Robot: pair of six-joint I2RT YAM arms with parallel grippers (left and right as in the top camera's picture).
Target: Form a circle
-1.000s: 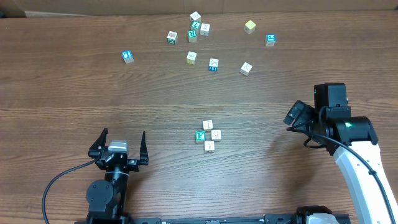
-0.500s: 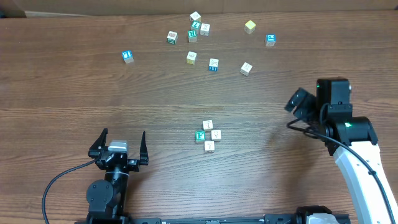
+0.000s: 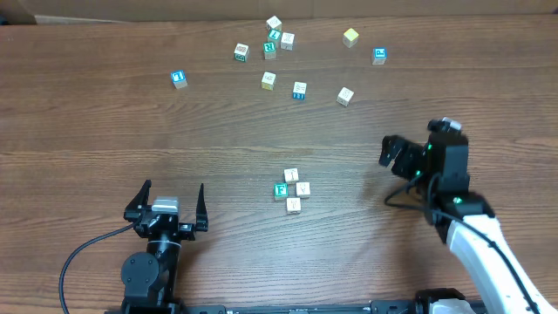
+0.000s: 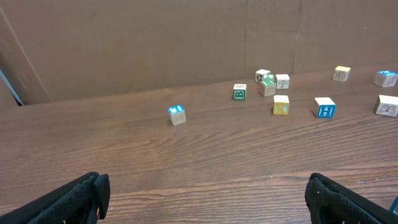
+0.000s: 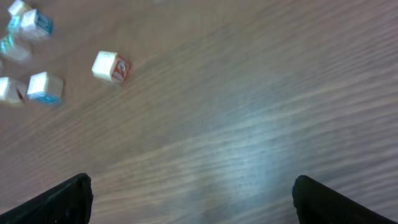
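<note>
The right tool has swung left toward the circle, spread and empty, probably ready to adjust it. The left tool is parked, also spread.

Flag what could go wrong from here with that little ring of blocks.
1. The right pincer hangs open off to one side of the ring; a swing across could scatter its four tightly packed blocks.
2. The loose blocks lie far across the table, several bunched; wide jaws might catch a neighbour.
3. The right wrist view is blurred, so aiming from it looks unreliable.
</note>
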